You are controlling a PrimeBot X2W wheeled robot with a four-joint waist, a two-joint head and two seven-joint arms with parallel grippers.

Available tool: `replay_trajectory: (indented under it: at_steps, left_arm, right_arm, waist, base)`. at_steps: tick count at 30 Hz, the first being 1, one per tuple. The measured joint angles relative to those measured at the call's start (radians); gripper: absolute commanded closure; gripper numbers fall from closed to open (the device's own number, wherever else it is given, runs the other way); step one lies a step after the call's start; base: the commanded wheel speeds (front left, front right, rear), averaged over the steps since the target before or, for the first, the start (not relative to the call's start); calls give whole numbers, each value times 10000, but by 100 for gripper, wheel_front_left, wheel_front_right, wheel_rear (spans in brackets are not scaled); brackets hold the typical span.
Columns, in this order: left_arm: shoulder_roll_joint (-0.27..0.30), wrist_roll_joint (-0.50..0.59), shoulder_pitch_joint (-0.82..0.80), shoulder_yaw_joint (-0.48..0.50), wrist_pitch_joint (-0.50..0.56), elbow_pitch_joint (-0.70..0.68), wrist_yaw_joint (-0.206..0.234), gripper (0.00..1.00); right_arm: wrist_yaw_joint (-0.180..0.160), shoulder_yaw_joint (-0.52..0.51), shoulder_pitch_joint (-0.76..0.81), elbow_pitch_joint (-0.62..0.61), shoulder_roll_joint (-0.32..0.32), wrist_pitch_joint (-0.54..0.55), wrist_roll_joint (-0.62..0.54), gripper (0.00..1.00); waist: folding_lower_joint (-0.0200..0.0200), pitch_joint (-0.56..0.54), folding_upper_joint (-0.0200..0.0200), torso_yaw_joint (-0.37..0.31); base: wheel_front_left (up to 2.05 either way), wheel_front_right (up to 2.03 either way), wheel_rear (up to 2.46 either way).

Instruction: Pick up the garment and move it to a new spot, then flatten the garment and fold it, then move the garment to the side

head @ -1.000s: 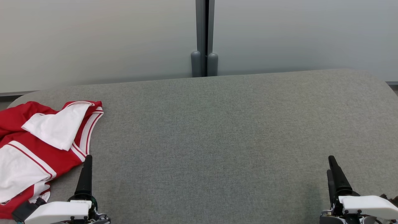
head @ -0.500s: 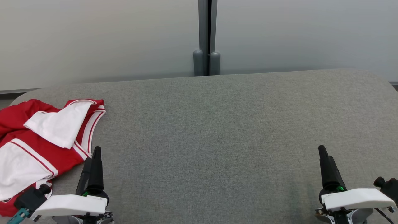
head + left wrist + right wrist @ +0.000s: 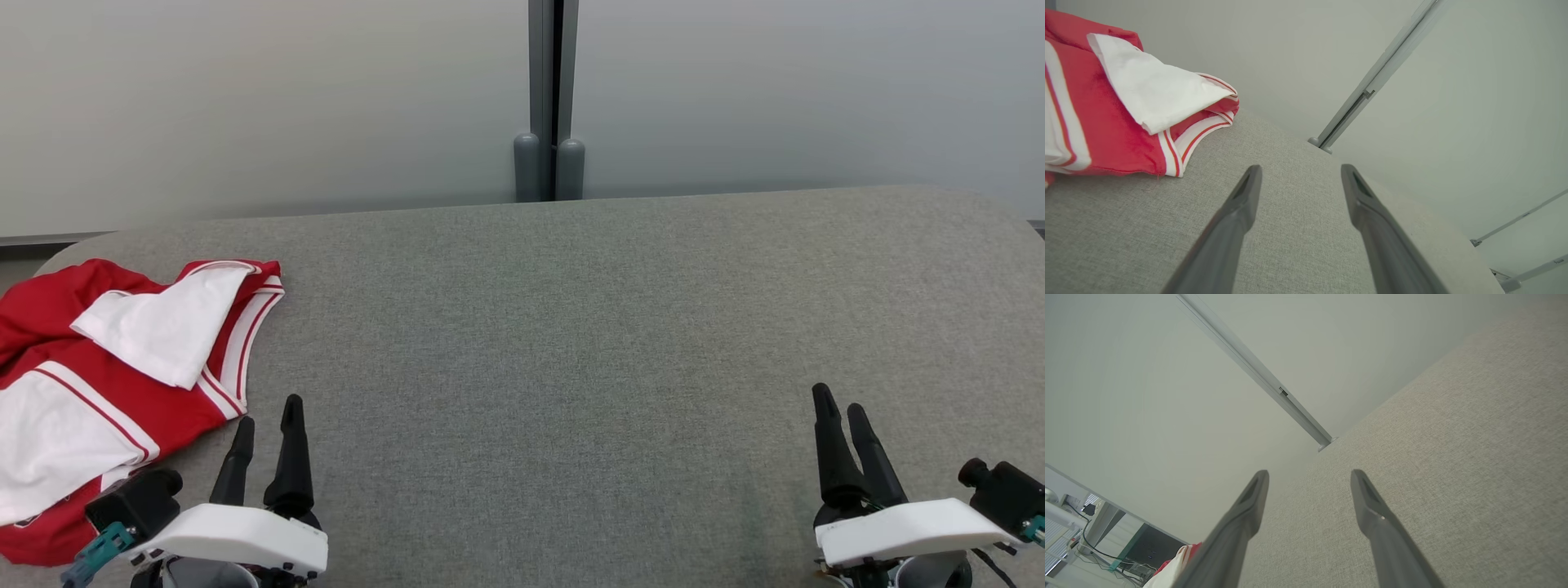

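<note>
Grey fabric tabletop (image 3: 571, 327) runs wide under pale wall panels (image 3: 245, 98). Red-and-white garment (image 3: 106, 384) lies crumpled just left of and slightly ahead of our left pincer (image 3: 268, 411), not touching it. It is well apart from our right pincer (image 3: 837, 400). Both pincers are spread, pinching nothing. We judge the pick-up not yet begun. To do it well, we swing the left pincer left over the striped hem (image 3: 1171, 157), drop onto a raised fold, and pinch garment only, not the table's cover.
</note>
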Motion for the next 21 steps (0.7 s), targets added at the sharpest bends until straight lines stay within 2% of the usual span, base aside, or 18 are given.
replay_trajectory:
  at_steps: [9, 21]
  left_arm:
    - [502, 1009, -1, -872, -280, -288, 924, 0]
    - [825, 2228, 1, -1501, -614, -654, 1582, 0]
  right_arm:
    - [0, 230, 41, -236, -21, -290, -1051, 0]
    - [0, 715, 58, -88, -44, -619, -2677, 0]
  waist:
    - [0, -26, 0, -3]
    - [0, -108, 0, -9]
  base:
    - [0, 0, 0]
    - [0, 0, 0]
